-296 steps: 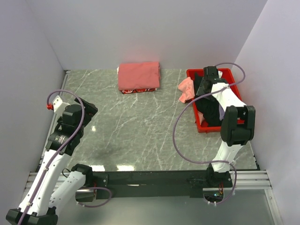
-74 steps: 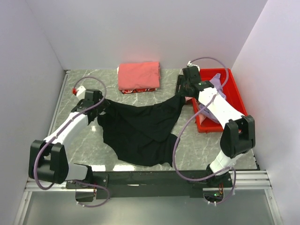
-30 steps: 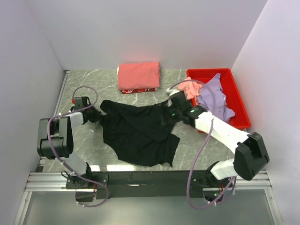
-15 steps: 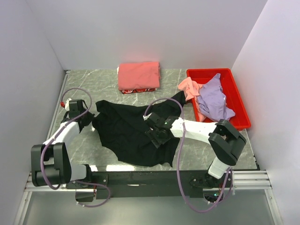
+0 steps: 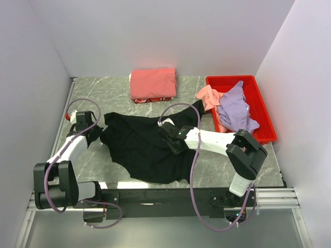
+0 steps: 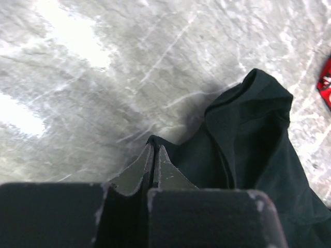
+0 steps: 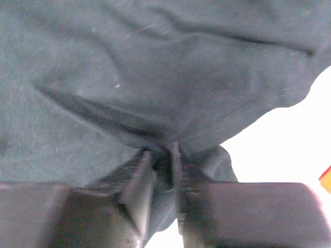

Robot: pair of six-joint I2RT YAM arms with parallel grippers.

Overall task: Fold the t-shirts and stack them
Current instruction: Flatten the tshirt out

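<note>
A large black t-shirt (image 5: 142,152) lies crumpled and spread across the middle of the table. My left gripper (image 5: 98,132) is low at the shirt's left edge, shut on a thin hem of the black cloth (image 6: 248,134), which shows between the fingertips of the left gripper (image 6: 154,150). My right gripper (image 5: 168,135) reaches over the shirt's upper middle. In the right wrist view, the right gripper (image 7: 161,155) pinches a raised fold of the black cloth (image 7: 155,67). A folded coral-red t-shirt (image 5: 152,82) lies at the back. Pink (image 5: 208,96) and lavender (image 5: 235,108) t-shirts lie in the bin.
The red plastic bin (image 5: 262,111) stands at the back right, with the pink shirt hanging over its left rim. Purple cables loop above both arms. White walls close in the table on the left, back and right.
My right gripper came from the shirt's right edge near the bin to its middle and closed its half-open jaws onto a fold. The left gripper came down and closed on the left edge.
</note>
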